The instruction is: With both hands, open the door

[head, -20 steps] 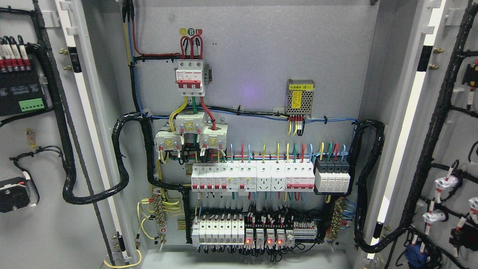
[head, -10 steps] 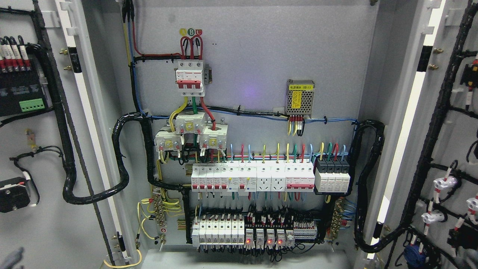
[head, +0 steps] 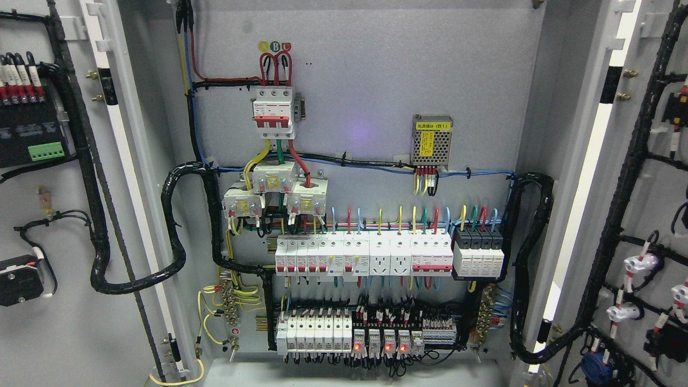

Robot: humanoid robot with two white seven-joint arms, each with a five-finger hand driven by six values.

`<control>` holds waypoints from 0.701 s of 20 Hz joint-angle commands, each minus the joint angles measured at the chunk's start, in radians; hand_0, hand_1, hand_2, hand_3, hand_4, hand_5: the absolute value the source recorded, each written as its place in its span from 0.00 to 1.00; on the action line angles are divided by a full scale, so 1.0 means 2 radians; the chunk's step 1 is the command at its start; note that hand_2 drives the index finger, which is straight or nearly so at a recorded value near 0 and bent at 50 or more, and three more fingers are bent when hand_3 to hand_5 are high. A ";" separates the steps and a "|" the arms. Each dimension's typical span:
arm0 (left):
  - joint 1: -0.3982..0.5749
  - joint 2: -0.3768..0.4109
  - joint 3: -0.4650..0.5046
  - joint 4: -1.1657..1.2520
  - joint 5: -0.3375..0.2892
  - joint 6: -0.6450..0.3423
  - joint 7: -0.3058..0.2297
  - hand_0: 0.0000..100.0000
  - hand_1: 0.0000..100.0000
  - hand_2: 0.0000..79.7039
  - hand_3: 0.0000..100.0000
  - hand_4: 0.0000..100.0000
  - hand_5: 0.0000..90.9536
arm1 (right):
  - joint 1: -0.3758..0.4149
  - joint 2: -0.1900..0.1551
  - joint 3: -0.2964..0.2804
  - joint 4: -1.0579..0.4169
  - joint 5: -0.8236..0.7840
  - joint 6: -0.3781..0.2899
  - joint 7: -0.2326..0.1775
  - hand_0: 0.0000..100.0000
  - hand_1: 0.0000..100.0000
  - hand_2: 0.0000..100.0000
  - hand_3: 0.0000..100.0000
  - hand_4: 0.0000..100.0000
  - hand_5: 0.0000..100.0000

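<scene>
Left door [head: 48, 301] and right door [head: 650, 204] standing swung wide open, flanking cabinet [head: 365, 64]. Breaker rows [head: 365, 255] sitting on back panel, red lights [head: 379, 348] glowing along bottom. Both hands out of frame, fingers' state impossible to tell.

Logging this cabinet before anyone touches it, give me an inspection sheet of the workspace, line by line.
Surface: grey back panel of an open electrical cabinet, fully exposed.
Job's things: left door and right door both swung wide open, inner faces showing.
Clutter: nothing seen loose on the cabinet floor.
Grippers: neither hand in view.
Cables: thick black wrapped bundles loop from each door into the cabinet, left loom and right loom; coloured wires run into the breaker row.
Surroundings: main breaker at top, mesh-cased power supply to its right, three red lamps lit on the bottom row.
</scene>
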 commanded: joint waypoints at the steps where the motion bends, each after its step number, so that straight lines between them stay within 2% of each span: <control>1: -0.073 -0.080 -0.060 0.478 -0.012 -0.432 0.002 0.00 0.00 0.00 0.00 0.00 0.00 | 0.001 0.061 0.089 0.358 0.051 -0.001 0.000 0.00 0.00 0.00 0.00 0.00 0.00; 3: -0.113 -0.081 -0.059 0.611 -0.012 -0.388 0.002 0.00 0.00 0.00 0.00 0.00 0.00 | -0.006 0.078 0.087 0.458 0.053 0.001 -0.001 0.00 0.00 0.00 0.00 0.00 0.00; 5: -0.122 -0.089 -0.057 0.677 -0.011 -0.288 0.001 0.00 0.00 0.00 0.00 0.00 0.00 | -0.019 0.091 0.086 0.562 0.053 0.004 -0.001 0.00 0.00 0.00 0.00 0.00 0.00; 6: -0.123 -0.095 -0.057 0.695 -0.010 -0.224 0.001 0.00 0.00 0.00 0.00 0.00 0.00 | -0.032 0.099 0.086 0.616 0.053 0.004 -0.001 0.00 0.00 0.00 0.00 0.00 0.00; 9: -0.124 -0.099 -0.056 0.695 0.001 0.014 0.001 0.00 0.00 0.00 0.00 0.00 0.00 | -0.065 0.127 0.084 0.764 0.053 0.006 -0.005 0.00 0.00 0.00 0.00 0.00 0.00; 10: -0.124 -0.100 -0.055 0.693 0.004 0.084 0.001 0.00 0.00 0.00 0.00 0.00 0.00 | -0.070 0.134 0.084 0.793 0.053 0.018 -0.006 0.00 0.00 0.00 0.00 0.00 0.00; 12: -0.124 -0.101 -0.055 0.689 0.004 0.184 0.001 0.00 0.00 0.00 0.00 0.00 0.00 | -0.069 0.141 0.083 0.806 0.053 0.053 -0.012 0.00 0.00 0.00 0.00 0.00 0.00; 14: -0.124 -0.100 -0.055 0.682 0.004 0.240 0.001 0.00 0.00 0.00 0.00 0.00 0.00 | -0.069 0.141 0.084 0.806 0.053 0.084 -0.045 0.00 0.00 0.00 0.00 0.00 0.00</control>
